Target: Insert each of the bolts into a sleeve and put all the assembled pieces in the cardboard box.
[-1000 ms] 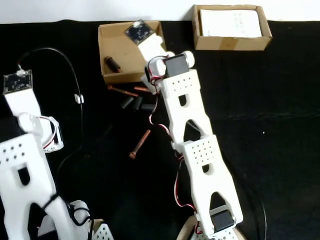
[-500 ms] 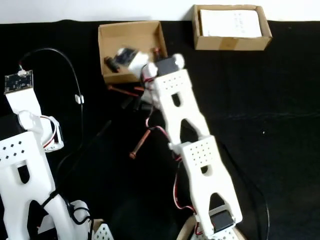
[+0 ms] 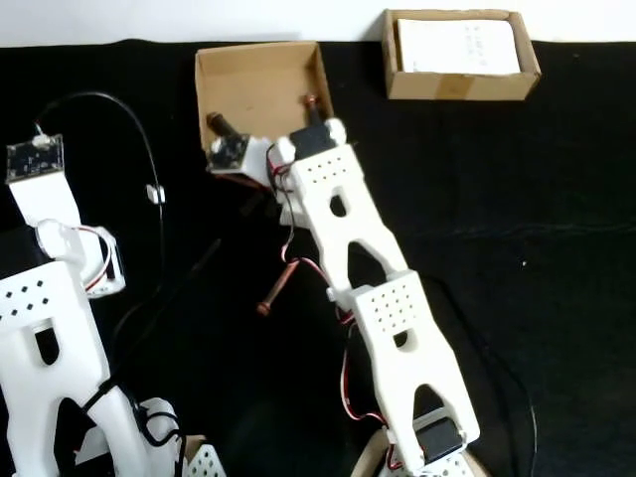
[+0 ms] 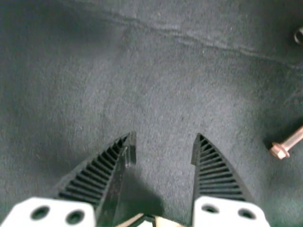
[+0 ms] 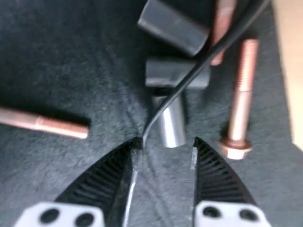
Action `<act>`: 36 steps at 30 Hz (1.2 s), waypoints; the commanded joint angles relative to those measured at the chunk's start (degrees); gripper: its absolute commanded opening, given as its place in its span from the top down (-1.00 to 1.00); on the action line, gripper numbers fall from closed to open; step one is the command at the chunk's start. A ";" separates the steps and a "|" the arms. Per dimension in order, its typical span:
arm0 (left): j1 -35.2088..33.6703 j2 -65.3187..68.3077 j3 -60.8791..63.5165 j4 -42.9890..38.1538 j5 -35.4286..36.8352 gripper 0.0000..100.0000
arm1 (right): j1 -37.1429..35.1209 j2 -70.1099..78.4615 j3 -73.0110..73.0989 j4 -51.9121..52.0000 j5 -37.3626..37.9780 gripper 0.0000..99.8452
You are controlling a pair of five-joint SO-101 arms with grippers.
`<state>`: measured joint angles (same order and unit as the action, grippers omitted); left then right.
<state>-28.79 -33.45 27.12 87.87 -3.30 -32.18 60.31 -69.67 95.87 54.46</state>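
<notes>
Several sleeves (image 5: 176, 76) and bolts (image 5: 238, 97) are laid beside the cardboard box (image 3: 263, 94). The right hand (image 5: 165, 144) and the left hand (image 4: 163, 138) are held apart, the right over a sleeve. Sleeves are judged light, stiff, slippery; the middle should be gripped.

Looks like robotics lab bench or hobby test rig. Black cloth (image 3: 556, 248) covers whole table. Two white plastic arms, left arm (image 3: 45, 328) and right arm (image 3: 383, 298), look 3D-printed, with bare red wires (image 3: 347, 370) and exposed circuit board (image 3: 33, 159). Black cable (image 3: 99, 96) trails loose over cloth. Small hardware as props: copper bolt (image 3: 277, 287), dark sleeves (image 5: 173, 22). Plain cardboard box (image 3: 258, 89), second box (image 3: 457, 87) with white paper inside. Pale wall strip (image 3: 149, 20) behind table.
</notes>
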 commanded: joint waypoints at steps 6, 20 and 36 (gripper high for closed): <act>-0.57 0.04 -2.07 -3.78 -0.35 0.60 | -0.40 4.53 0.13 -6.02 1.76 0.68; -0.22 0.13 -1.98 -6.15 -0.35 0.60 | 0.75 9.27 0.13 -6.29 3.60 0.98; -0.22 0.04 -2.15 -5.27 -1.23 0.60 | 6.20 -1.19 -4.09 5.32 -3.34 0.98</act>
<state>-28.79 -33.45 27.12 82.33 -3.30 -28.92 67.25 -75.30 100.35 52.44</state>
